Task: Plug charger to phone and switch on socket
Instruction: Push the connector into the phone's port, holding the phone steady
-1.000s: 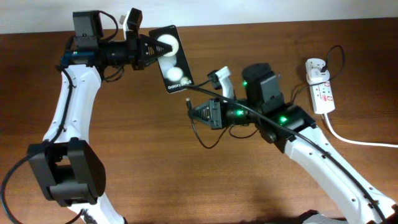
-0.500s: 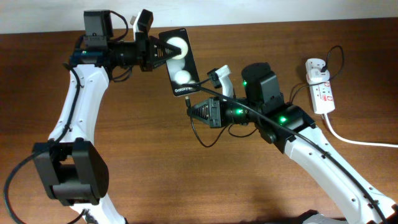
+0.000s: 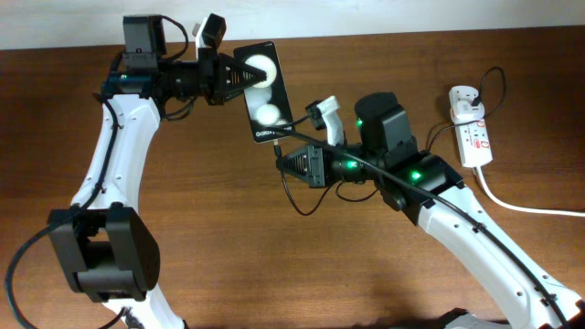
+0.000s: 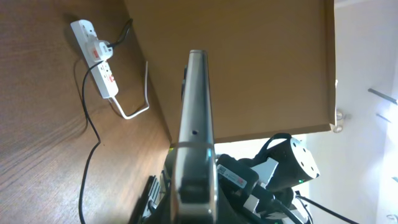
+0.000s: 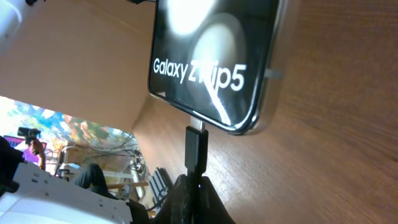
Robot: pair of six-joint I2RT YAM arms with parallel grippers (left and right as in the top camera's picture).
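Observation:
My left gripper (image 3: pixel 230 78) is shut on the phone (image 3: pixel 263 91), a black glossy smartphone with two white round reflections, held above the table's far middle. In the left wrist view the phone (image 4: pixel 196 124) shows edge-on. My right gripper (image 3: pixel 281 163) is shut on the charger's black plug tip (image 5: pixel 194 149), which meets the port on the phone's lower edge (image 5: pixel 214 59). The thin black charger cable (image 3: pixel 439 128) runs right to the white adapter (image 3: pixel 464 99) in the socket (image 3: pixel 474 137), a white power strip with red markings.
The socket's thick white cord (image 3: pixel 526 206) runs off to the right. A beige wall (image 3: pixel 366 14) borders the table's far edge. The power strip also shows in the left wrist view (image 4: pixel 99 59), far off.
The left gripper has carried the phone right and turned it more upright, bringing its lower edge down to the plug tip in the right gripper. The right arm barely moved.

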